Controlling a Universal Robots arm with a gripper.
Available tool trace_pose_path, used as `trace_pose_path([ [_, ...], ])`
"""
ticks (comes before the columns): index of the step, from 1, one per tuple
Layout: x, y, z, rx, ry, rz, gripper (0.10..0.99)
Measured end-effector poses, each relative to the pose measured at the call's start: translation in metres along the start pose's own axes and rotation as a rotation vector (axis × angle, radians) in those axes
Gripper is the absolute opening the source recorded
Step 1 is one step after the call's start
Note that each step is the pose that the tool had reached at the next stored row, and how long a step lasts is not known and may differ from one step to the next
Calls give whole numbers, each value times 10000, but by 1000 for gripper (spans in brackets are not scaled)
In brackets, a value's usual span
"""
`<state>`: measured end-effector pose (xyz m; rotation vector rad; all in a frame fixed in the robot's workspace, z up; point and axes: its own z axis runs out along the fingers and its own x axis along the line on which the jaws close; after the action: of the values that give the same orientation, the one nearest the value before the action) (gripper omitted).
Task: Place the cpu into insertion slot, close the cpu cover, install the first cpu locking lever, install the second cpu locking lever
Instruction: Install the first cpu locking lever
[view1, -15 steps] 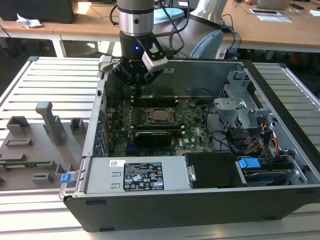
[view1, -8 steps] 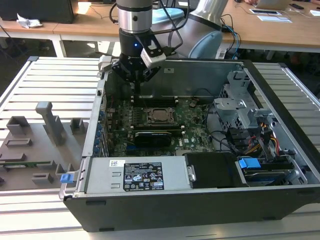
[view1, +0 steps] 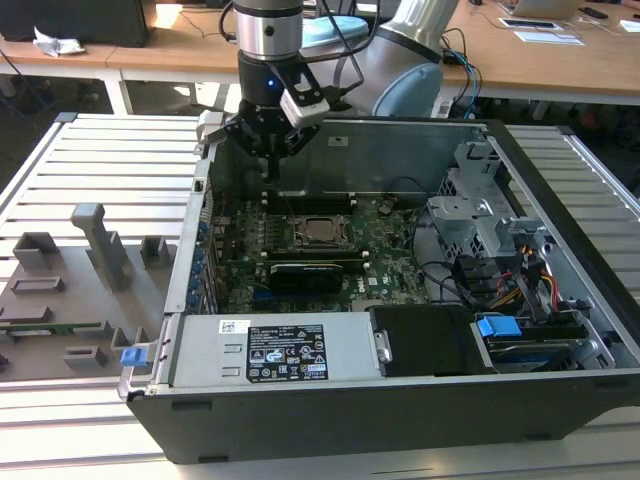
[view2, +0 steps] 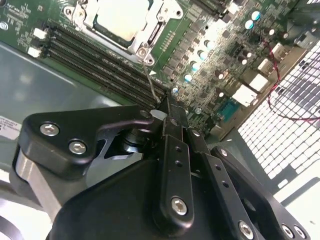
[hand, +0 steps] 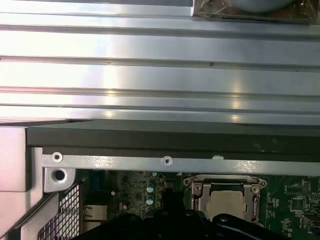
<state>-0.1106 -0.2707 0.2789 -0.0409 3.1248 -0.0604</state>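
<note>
Cpu (view2: 119, 20) silver-grey, square, seated under silver cpu cover (view2: 154, 36) frame; jaws pressed together above board (view2: 210, 55).

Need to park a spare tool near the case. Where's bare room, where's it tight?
Bare: slatted table between the grey fixture tray and the far desks; also the table strip beyond the case at the exterior view's right. Tight: inside the case, gripper over the motherboard, drive cage and cables alongside.

silver cpu (hand: 227, 202) seated, cpu cover (hand: 197, 195) closed
</note>
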Motion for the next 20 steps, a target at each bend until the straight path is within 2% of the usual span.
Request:
trace_pose_path([
  [5, 7, 34, 18, -2, -2, 0, 106],
  [14, 39, 42, 117, 0, 0, 0, 106],
  [20, 13, 42, 151, 25, 1, 0, 106],
])
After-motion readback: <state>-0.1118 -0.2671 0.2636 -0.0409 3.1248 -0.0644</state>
